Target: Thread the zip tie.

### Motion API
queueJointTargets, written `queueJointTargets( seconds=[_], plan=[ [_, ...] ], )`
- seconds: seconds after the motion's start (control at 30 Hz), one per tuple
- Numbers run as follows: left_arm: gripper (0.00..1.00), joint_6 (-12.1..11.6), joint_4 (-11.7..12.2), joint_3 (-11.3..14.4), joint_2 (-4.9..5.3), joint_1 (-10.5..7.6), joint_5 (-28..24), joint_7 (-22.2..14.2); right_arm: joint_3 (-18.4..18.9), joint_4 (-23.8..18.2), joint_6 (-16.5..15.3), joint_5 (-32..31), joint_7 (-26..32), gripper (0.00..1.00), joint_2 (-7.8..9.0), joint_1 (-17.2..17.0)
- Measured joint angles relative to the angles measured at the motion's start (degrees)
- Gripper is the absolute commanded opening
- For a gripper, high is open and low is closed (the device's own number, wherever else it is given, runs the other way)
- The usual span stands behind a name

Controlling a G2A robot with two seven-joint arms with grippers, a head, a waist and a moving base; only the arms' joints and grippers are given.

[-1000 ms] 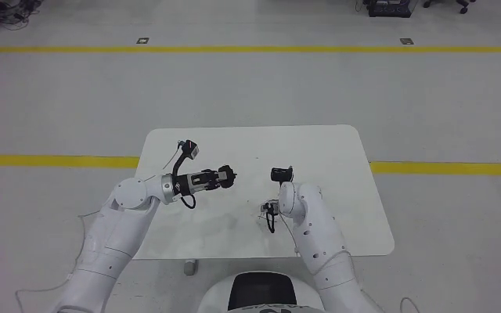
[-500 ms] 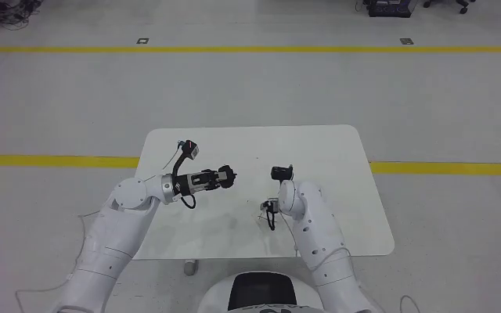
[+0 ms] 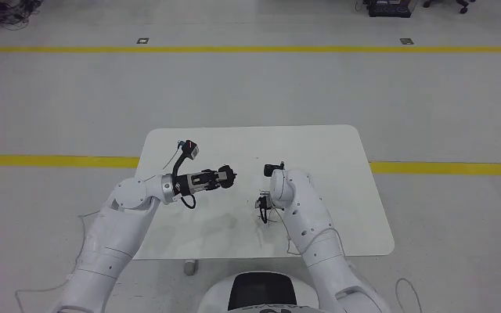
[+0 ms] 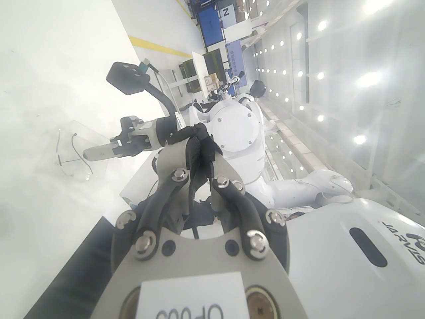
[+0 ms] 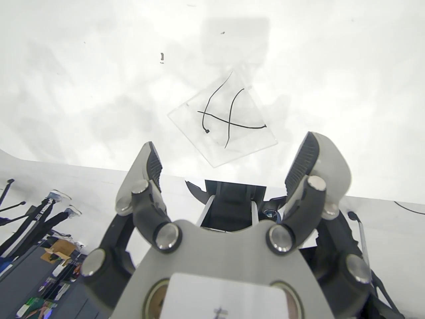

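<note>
Left claw (image 4: 198, 134) closed, right claw (image 5: 229, 160) open above the zip ties (image 5: 229, 122).
I see the left claw's pads pressed together over the table (image 3: 329, 149). Three black zip ties lie crossed on a clear plate (image 5: 245, 141), under the right claw's spread fingers. Its white wrist label (image 5: 225, 297) is cut off.

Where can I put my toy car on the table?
The white table has a bare far strip beyond both arms; another bare patch lies between the right arm and the table's right edge. The middle is crowded: the left gripper and right gripper hang by the clear sheet holding black zip ties.
</note>
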Motion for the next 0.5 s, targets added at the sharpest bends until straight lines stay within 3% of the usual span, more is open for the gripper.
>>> queueJointTargets(
  seconds=[0.33, 0.5],
  plan=[
    [0.0, 0.0, 0.0, 0.0, 0.0, 0.0, 0.0, 0.0, -0.2, -1.2, 0.0, 0.0, 0.0, 1.0, 0.18, -0.7],
    [0.0, 0.0, 0.0, 0.0, 0.0, 0.0, 0.0, 0.0, -2.9, -1.7, -0.1, 1.2, -2.1, 1.0, 0.68, -1.6]
  ],
)
